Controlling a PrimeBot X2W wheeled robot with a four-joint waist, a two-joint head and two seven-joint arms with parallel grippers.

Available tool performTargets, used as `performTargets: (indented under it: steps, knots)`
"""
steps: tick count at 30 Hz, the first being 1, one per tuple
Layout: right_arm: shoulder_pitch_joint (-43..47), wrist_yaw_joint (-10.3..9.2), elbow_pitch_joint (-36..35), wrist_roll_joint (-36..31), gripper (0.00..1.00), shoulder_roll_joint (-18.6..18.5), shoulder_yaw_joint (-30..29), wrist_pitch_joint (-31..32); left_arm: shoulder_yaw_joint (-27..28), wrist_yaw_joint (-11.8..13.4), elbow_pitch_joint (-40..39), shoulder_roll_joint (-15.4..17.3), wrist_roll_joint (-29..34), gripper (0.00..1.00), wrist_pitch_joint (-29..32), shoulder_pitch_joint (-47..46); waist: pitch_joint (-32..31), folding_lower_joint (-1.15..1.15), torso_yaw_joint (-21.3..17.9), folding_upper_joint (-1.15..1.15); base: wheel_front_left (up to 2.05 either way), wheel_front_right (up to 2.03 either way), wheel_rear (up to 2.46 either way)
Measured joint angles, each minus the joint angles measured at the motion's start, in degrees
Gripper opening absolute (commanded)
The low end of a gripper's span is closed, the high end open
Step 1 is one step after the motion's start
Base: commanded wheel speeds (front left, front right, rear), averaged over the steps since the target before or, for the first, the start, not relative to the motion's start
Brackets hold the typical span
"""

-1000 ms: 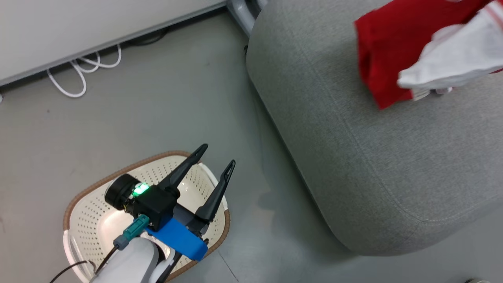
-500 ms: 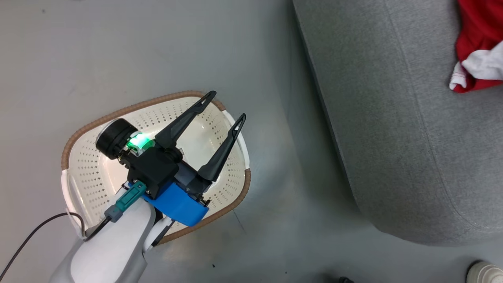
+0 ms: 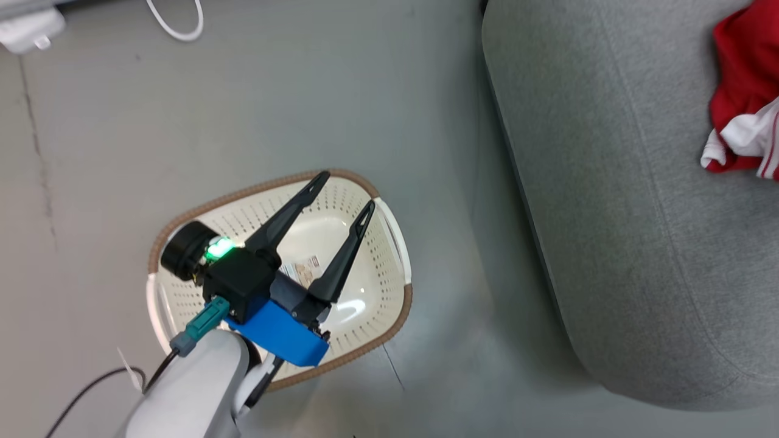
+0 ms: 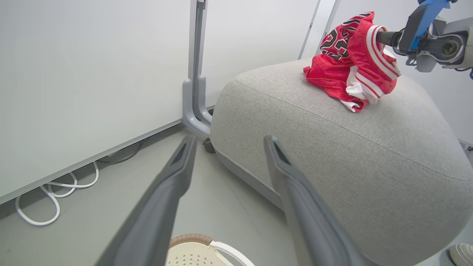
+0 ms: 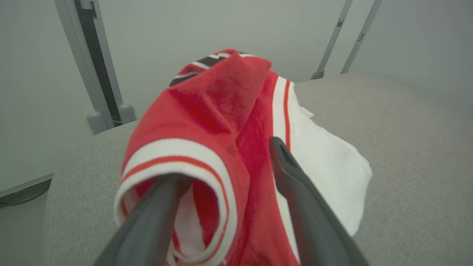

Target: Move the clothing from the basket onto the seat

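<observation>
The clothing (image 3: 745,103) runs off the head view's right edge. The left arm (image 3: 195,389) covers the near part of the basket (image 3: 380,274); its label (image 3: 303,271) is too small to read.

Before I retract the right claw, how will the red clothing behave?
Probably floppy: the red clothing lies crumpled on the grey seat. It may drag along, since one finger of the right claw sits inside a banded opening.

The clothing (image 4: 329,72) is red with white striped trim and black-and-white numerals. The basket (image 3: 383,274) is perforated cream, brown-rimmed; the seat (image 3: 608,213) is grey.
</observation>
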Motion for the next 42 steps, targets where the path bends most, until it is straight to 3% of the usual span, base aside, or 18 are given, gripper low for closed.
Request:
performTargets:
  steps: [8, 14, 26, 34, 42]
  knots:
    - [5.33, 0.00, -0.96, -2.01, 1.00, 1.59, 8.60, 0.07, 3.75, 0.00, 2.97, -3.66, -1.43, 1.00, 0.00, 7.99, -9.45, -0.01, 0.54, 0.00, 0.00, 0.00, 0.00]
    - [12.01, 0.00, -6.39, -0.67, 1.00, 2.94, 13.88, 0.99, 7.67, 0.00, 4.36, -5.43, -1.64, 1.00, 0.00, 14.97, -17.95, -0.02, 1.02, 0.00, 0.00, 0.00, 0.00]
    - [35.70, 0.00, -30.37, 3.35, 1.00, 7.93, 17.12, 5.68, 15.33, 0.00, 6.47, -7.88, -1.94, 1.00, 0.00, 22.80, -29.59, -0.02, 5.96, 0.00, 0.00, 0.00, 0.00]
    - [48.00, 0.00, -46.53, 1.54, 1.00, 15.41, 15.41, 9.17, 22.58, 0.01, 6.73, -8.61, -1.56, 1.00, 0.00, 26.00, -31.97, -0.02, 9.69, 0.00, 0.00, 0.00, 0.00]
    - [55.31, 0.00, -54.19, -0.01, 1.00, 19.73, 17.57, 10.74, 25.88, 0.01, 8.04, -9.24, -0.36, 1.00, 0.00, 26.39, -32.36, 0.00, 11.72, 0.00, 0.00, 0.00, 0.00]
